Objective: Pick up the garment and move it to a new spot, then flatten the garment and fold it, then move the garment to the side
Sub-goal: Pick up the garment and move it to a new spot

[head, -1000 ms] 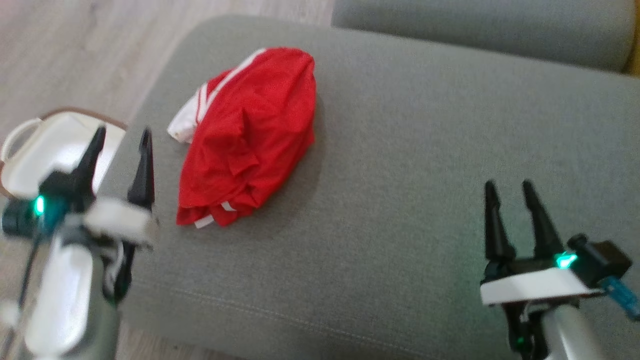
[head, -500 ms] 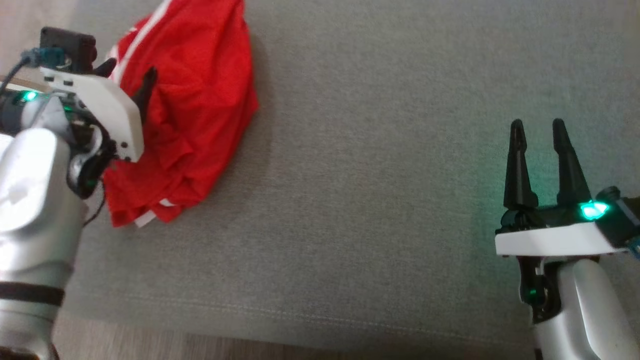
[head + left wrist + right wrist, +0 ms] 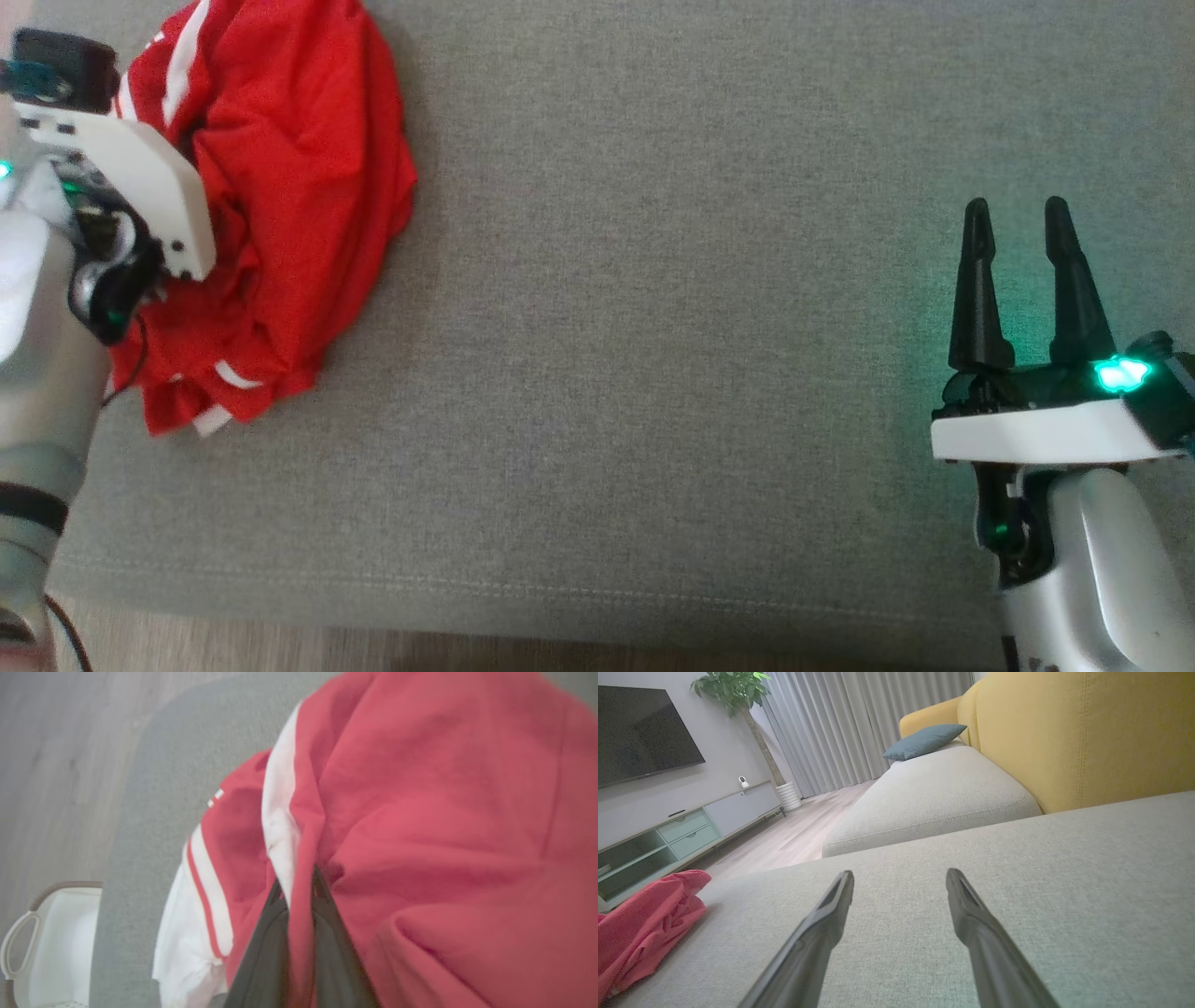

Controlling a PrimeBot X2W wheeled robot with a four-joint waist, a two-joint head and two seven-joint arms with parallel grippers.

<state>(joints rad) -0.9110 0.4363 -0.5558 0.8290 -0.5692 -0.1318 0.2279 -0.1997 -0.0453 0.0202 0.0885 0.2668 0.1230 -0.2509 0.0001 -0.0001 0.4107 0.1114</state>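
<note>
Though near basket [image 3: 65, 942], garment [image 3: 420, 835] on cushion [image 3: 154, 779].

grey cushion [image 3: 700, 373] | yellow backrest [image 3: 1087, 732] | blue pillow [image 3: 924, 741] | television [image 3: 640, 732] | plant [image 3: 733, 688] | curtains [image 3: 859, 718] | white basket [image 3: 60, 947]

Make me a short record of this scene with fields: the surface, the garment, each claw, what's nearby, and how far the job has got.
surface: grey sofa cushion
garment: red with white stripes, crumpled in a heap at the cushion's left end
left claw: shut on a fold of the garment
right claw: open, holding nothing, over bare cushion well apart from the garment
nearby: white basket on the floor beside the cushion; blue pillow; yellow backrest
stage: gripped, not yet flattened or folded
</note>
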